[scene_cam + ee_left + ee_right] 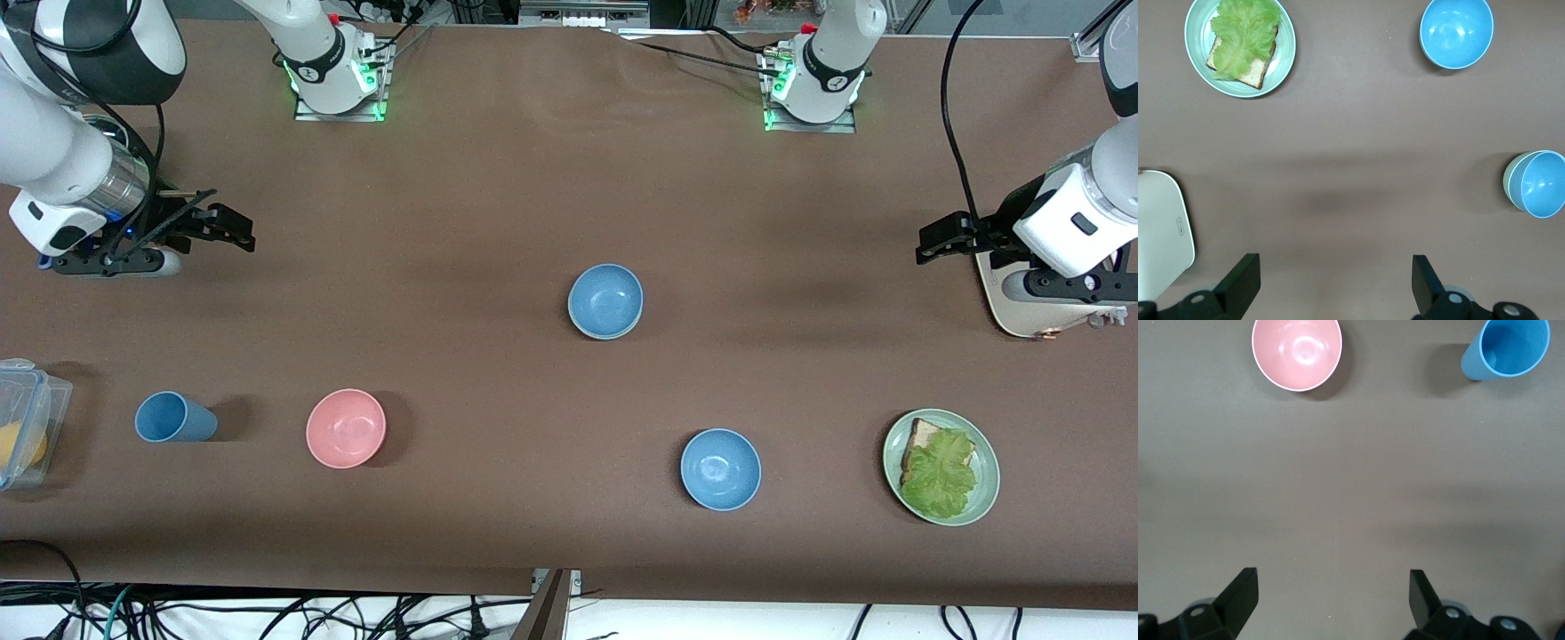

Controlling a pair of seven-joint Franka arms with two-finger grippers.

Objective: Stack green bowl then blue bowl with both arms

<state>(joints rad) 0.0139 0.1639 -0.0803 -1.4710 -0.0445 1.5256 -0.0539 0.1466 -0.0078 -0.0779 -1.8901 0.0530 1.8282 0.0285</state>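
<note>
Dusty blue bowl (605, 299) in sage-green bowl (1509, 180), pink bowl (346, 428), blue cup (174, 418), plain brown surface (498, 196)

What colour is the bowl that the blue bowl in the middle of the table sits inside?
Pale sage green; only the green bowl rim peeks out, seen best in the left wrist view.

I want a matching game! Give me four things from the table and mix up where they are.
Things:
1. blue bowl
2. lettuce
3. pink bowl
4. blue cup

Places or states:
A. lying on bread on the pale-green plate
B. beside the pink bowl, toward the right arm's end of the table
C. nested in the green bowl at mid-table
D. alone on the cloth, between the blue cup and the sky-blue bowl

Pairs: 1-C, 2-A, 3-D, 4-B
</note>
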